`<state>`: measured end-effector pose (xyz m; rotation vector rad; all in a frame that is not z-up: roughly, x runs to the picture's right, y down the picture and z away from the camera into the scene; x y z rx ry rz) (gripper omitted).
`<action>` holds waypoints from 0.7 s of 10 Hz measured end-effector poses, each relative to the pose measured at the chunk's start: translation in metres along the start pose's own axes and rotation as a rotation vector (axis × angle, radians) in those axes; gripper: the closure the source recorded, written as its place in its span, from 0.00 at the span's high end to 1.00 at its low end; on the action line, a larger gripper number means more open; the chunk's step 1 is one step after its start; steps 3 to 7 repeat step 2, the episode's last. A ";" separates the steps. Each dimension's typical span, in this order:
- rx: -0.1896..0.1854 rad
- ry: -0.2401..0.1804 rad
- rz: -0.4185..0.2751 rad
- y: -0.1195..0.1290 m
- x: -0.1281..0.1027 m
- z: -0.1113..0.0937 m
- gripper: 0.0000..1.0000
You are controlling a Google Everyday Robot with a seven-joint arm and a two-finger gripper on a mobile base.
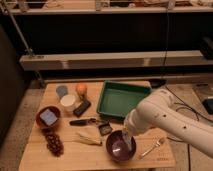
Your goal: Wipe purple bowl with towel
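Purple and shiny inside, the purple bowl (pixel 119 148) sits near the front edge of the wooden table (pixel 70 155), and our pincer, the gripper (pixel 126 143), is held above it from the right side. We see something pale under the gripper above the bowl, which looks like the towel (pixel 121 147), and the gripper is closed on it. Just right of the gripper lies a fork (pixel 152 147). Behind the gripper is a green tray (pixel 122 99). Far to the left of the gripper is a smaller reddish-brown bowl (pixel 48 117) with a blue square in it, and grapes (pixel 53 143) lie in front of that bowl.
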<state>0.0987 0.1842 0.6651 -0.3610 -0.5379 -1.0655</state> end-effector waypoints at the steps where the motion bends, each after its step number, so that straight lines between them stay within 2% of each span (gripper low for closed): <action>1: 0.002 0.000 -0.008 -0.009 0.003 0.004 0.14; 2: 0.003 -0.003 -0.018 -0.019 0.004 0.008 0.14; 7: 0.003 -0.003 -0.018 -0.019 0.004 0.008 0.14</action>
